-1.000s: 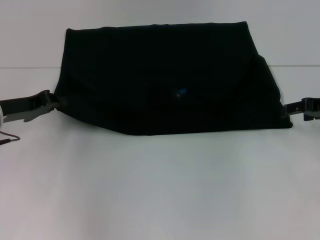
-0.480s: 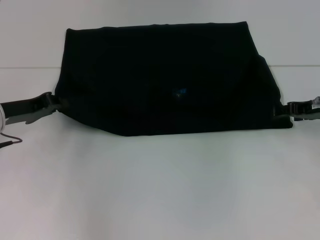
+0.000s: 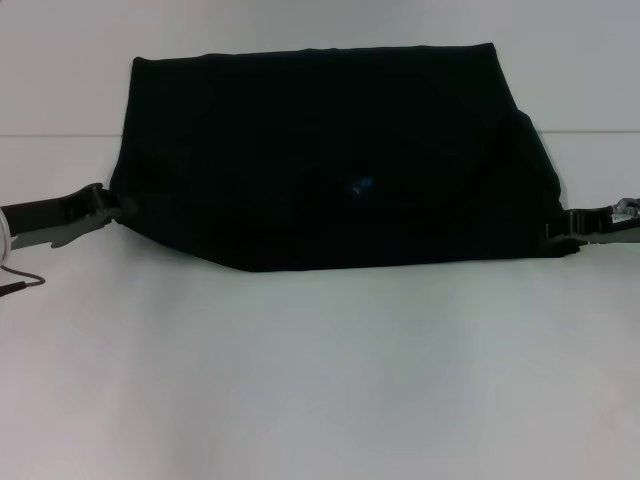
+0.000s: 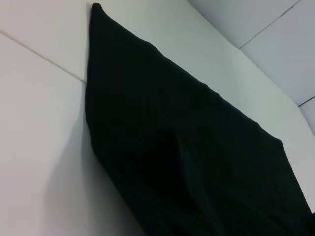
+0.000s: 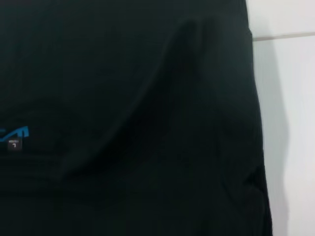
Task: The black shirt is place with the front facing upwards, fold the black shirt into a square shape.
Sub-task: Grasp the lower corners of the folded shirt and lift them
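The black shirt [image 3: 330, 160] lies folded into a wide flat shape on the white table [image 3: 320, 380], at the far middle. Its small blue neck label [image 3: 360, 184] shows near the centre, and also in the right wrist view [image 5: 15, 132]. The cream letters are hidden. My left gripper [image 3: 116, 205] is low at the shirt's left corner. My right gripper [image 3: 560, 240] is low at the shirt's right near corner, touching the cloth edge. The left wrist view shows the shirt [image 4: 187, 147] close up, and the right wrist view is filled by the shirt [image 5: 147, 98].
A seam line in the table [image 3: 60, 135] runs across behind the shirt's sides. A thin cable [image 3: 20, 280] hangs by the left arm at the left edge.
My right gripper has moved left, from just off the shirt onto its right near corner. My left gripper has barely moved. The shirt lies as before.
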You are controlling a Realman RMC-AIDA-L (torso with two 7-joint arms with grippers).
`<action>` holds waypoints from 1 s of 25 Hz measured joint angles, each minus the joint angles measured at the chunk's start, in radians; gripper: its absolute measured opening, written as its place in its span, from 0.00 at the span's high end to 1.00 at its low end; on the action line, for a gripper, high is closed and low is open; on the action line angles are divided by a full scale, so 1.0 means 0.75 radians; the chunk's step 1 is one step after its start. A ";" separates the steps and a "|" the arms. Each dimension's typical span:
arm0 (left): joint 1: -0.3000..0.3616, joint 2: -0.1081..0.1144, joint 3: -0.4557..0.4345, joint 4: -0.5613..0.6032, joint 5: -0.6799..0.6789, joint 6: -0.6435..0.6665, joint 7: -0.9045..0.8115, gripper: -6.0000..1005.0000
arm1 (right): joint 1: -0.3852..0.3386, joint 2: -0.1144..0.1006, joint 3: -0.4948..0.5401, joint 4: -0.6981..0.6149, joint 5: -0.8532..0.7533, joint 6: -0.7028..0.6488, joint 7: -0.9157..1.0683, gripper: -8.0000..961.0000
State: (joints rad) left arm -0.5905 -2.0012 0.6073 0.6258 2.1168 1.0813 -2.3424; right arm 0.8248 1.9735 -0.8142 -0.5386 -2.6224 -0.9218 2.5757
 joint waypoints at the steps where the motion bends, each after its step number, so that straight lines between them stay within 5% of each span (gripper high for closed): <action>1: 0.000 0.000 0.000 0.000 0.000 0.000 0.000 0.93 | 0.000 0.000 0.002 -0.002 0.001 -0.001 -0.002 0.28; 3: 0.000 0.000 0.000 0.000 0.000 0.000 0.000 0.93 | 0.000 0.001 0.007 -0.006 0.001 -0.006 -0.003 0.34; 5: 0.003 0.000 0.000 0.000 0.000 0.000 0.000 0.93 | 0.001 0.001 0.011 -0.010 0.003 -0.013 -0.003 0.56; 16: 0.008 0.007 0.007 0.000 0.004 0.015 0.000 0.93 | -0.015 -0.011 0.016 -0.061 0.042 -0.050 -0.003 0.99; 25: 0.015 0.050 0.014 0.002 0.010 0.158 0.039 0.93 | -0.080 -0.023 0.016 -0.150 0.095 -0.168 -0.023 0.99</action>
State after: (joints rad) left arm -0.5796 -1.9636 0.6179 0.6270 2.1247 1.1995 -2.3134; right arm 0.7646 1.9566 -0.8022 -0.6509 -2.5513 -1.0476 2.5587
